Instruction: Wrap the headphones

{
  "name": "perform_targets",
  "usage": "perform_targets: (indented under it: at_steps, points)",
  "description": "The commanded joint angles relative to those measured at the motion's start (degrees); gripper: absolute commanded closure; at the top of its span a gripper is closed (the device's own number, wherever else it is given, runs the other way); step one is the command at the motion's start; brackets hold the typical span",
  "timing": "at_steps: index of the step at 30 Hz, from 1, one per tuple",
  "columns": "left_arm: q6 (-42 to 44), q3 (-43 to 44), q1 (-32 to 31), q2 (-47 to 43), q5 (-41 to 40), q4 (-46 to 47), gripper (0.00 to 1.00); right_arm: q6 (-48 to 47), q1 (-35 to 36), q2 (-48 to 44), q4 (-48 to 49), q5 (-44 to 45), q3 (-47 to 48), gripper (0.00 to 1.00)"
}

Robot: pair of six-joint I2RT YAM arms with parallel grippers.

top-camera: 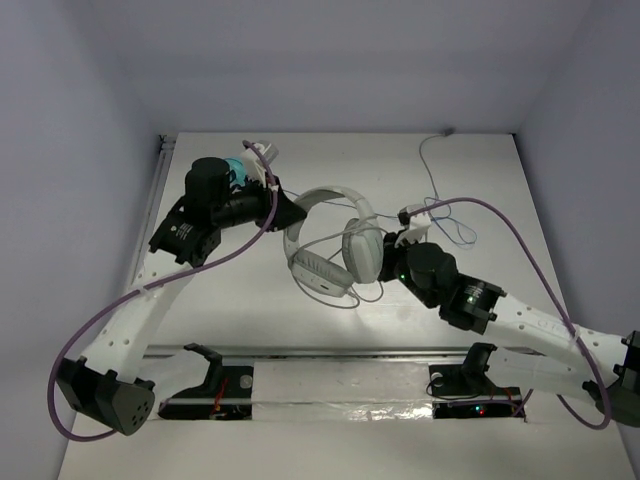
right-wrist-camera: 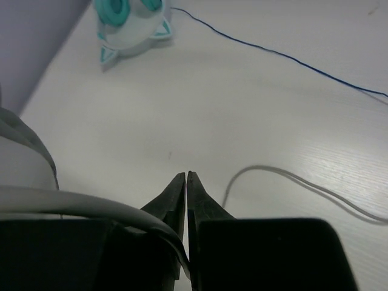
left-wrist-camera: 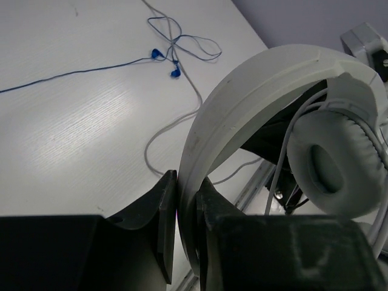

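The white-and-grey headphones (top-camera: 345, 240) hang above the table's middle, headband (left-wrist-camera: 254, 91) arching up and one padded cup (left-wrist-camera: 333, 163) facing my left wrist camera. My left gripper (left-wrist-camera: 187, 182) is shut on the headband's lower end, seen from above at the band's left side (top-camera: 290, 212). Turns of the thin white cable (top-camera: 322, 243) cross the cups. My right gripper (top-camera: 388, 262) sits against the right cup. In its wrist view its jaws (right-wrist-camera: 186, 176) stand almost together, with a grey run of cable (right-wrist-camera: 73, 203) passing down into the slit between them. A slack cable loop (right-wrist-camera: 285, 176) lies on the table.
Small teal cat-ear headphones (right-wrist-camera: 130, 24) lie at the back left, behind my left arm (top-camera: 235, 170). A blue earbud cord (left-wrist-camera: 176, 45) is tangled at the back right (top-camera: 450, 220). A metal rail (top-camera: 330, 352) runs along the near edge.
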Motion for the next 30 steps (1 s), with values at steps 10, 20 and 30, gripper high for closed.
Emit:
perform_targets:
  at_steps: [10, 20, 30]
  points:
    - [-9.4, 5.18, 0.94, -0.91, 11.94, 9.58, 1.0, 0.63, -7.47, -4.01, 21.99, -13.29, -7.56, 0.64]
    - [-20.02, 8.08, 1.47, -0.03, 14.04, 16.96, 1.0, 1.69, -8.0, -1.21, 31.3, -18.66, -12.66, 0.48]
    - [-34.44, 11.33, 3.39, 0.41, 16.24, 27.5, 1.0, 2.92, -8.52, 8.9, 39.47, -16.64, -13.98, 0.44]
